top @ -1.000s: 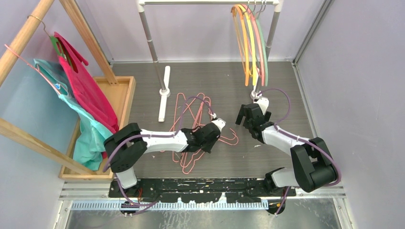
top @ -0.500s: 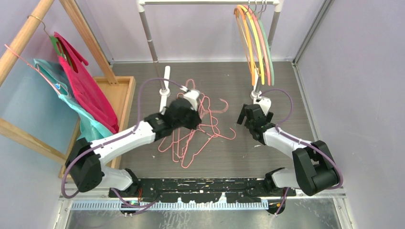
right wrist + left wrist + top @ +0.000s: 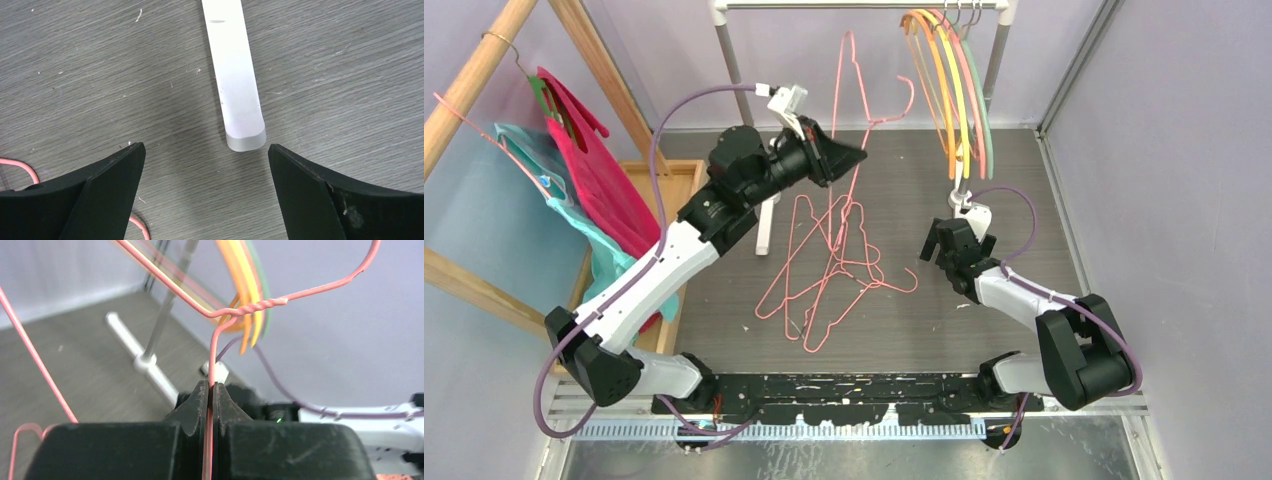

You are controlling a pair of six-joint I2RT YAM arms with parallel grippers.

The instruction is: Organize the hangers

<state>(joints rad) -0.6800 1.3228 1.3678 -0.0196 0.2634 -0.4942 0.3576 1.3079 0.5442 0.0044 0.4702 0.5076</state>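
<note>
The pink hangers are thin wire with a smooth, faintly glossy coating. A single wire hanger shows a tightly twisted neck. The thicker hangers look like smooth plastic. The rail is shiny metal tube. The surface is matt grey wood grain, finely scratched. The left hand is matt black plastic. The garments are soft cloth on a bare wooden frame.

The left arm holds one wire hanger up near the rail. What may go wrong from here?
The left jaws pinch only thin wire of the pink hanger, so it may twist in the grip.
Its lower part seems to reach the pile on the table; lifting further might drag others up.
Its hook is near the coloured hangers on the rail and could snag them.
</note>
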